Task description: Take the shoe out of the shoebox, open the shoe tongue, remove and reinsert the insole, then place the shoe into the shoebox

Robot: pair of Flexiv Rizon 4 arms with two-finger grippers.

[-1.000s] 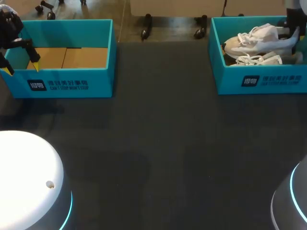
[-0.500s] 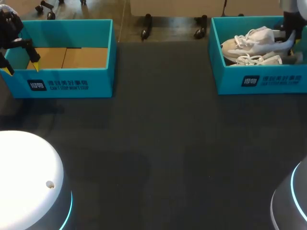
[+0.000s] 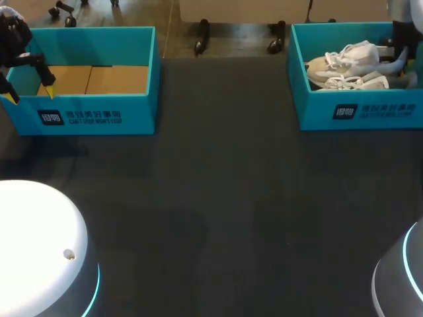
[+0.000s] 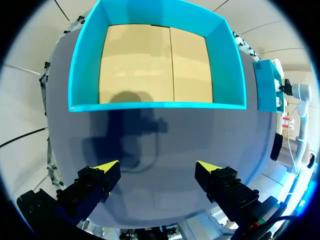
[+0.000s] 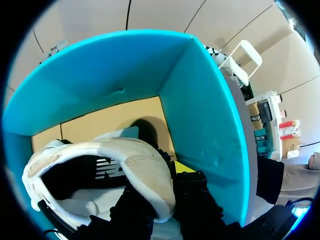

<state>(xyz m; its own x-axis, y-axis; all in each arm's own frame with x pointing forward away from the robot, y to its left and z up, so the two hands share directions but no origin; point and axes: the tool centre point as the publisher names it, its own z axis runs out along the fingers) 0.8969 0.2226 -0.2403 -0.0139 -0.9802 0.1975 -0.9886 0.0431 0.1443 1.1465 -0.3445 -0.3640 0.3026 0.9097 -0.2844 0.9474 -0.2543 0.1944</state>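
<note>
Grips the heel collar of the white shoe (image 3: 347, 63) between the right fingers (image 5: 189, 182), closed from both sides, shoe inside the right shoebox (image 3: 360, 109). Holds the left fingers (image 4: 102, 174) spread wide on nothing, over the tabletop (image 3: 225, 185), left shoebox (image 4: 160, 106) just ahead.

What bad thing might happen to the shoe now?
The right gripper pinches only the heel rim of the white shoe, so the shoe might slip out or tip over. Its loose laces lie spread about and might snag on something. The heel sits close to the shoebox wall, so it might bump or drag the box.
</note>
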